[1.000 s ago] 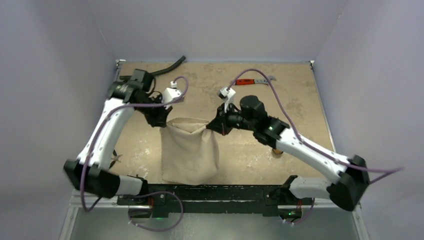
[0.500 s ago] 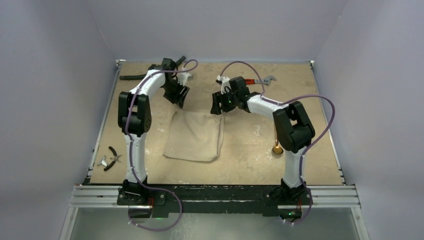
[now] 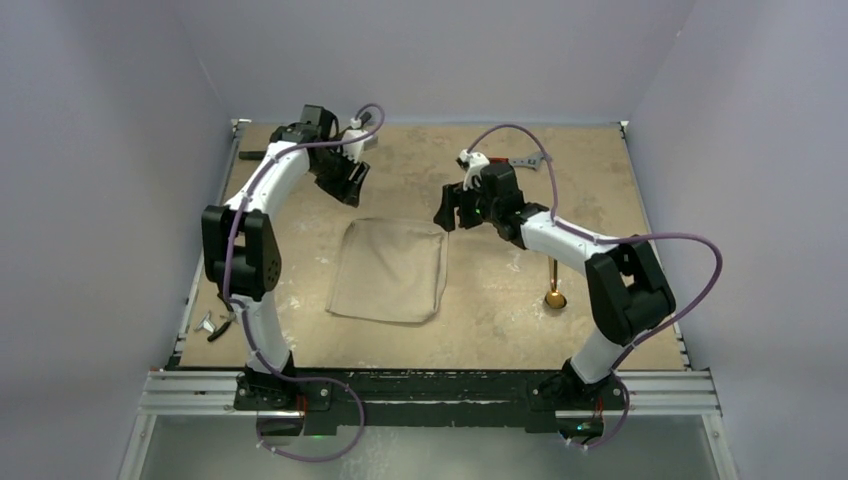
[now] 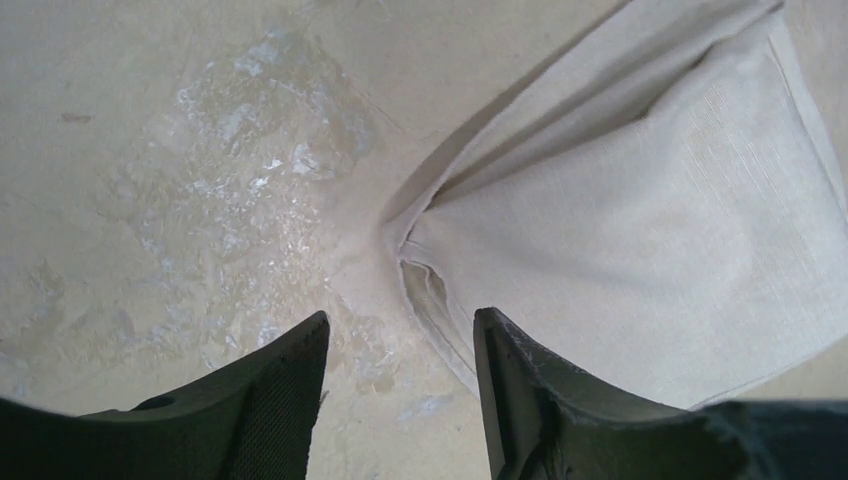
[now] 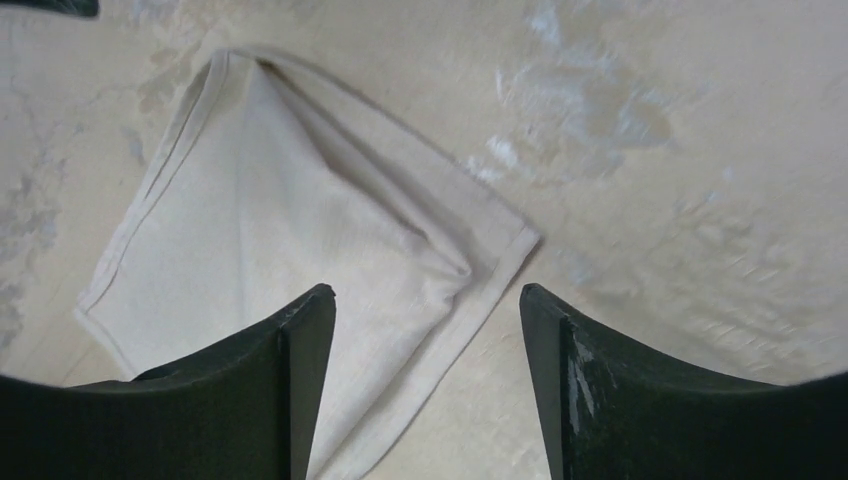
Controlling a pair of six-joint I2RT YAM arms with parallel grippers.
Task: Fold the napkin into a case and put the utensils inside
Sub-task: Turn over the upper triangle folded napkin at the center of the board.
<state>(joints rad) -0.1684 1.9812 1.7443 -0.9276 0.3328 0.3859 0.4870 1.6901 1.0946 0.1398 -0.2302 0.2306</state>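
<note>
The beige napkin (image 3: 390,270) lies folded and flat in the middle of the table. My left gripper (image 3: 350,190) hovers open just beyond its far left corner, holding nothing. In the left wrist view that corner of the napkin (image 4: 640,200) lies ahead of the open gripper (image 4: 400,320). My right gripper (image 3: 447,215) stands open above the far right corner. The right wrist view shows the napkin (image 5: 280,230) under the empty gripper (image 5: 427,290). One gold utensil, a spoon (image 3: 553,290), lies to the right of the napkin, its handle partly hidden under the right arm.
A wrench (image 3: 527,160) lies at the far side behind the right arm's cable. A black hose (image 3: 252,155) rests at the far left corner. Small pliers (image 3: 215,322) sit by the left edge. Walls enclose the table on three sides.
Both grippers were shut on the napkin's top corners; they carried it away from the near edge, let go and opened. The napkin now lies flat. Both arms drew back slightly.
</note>
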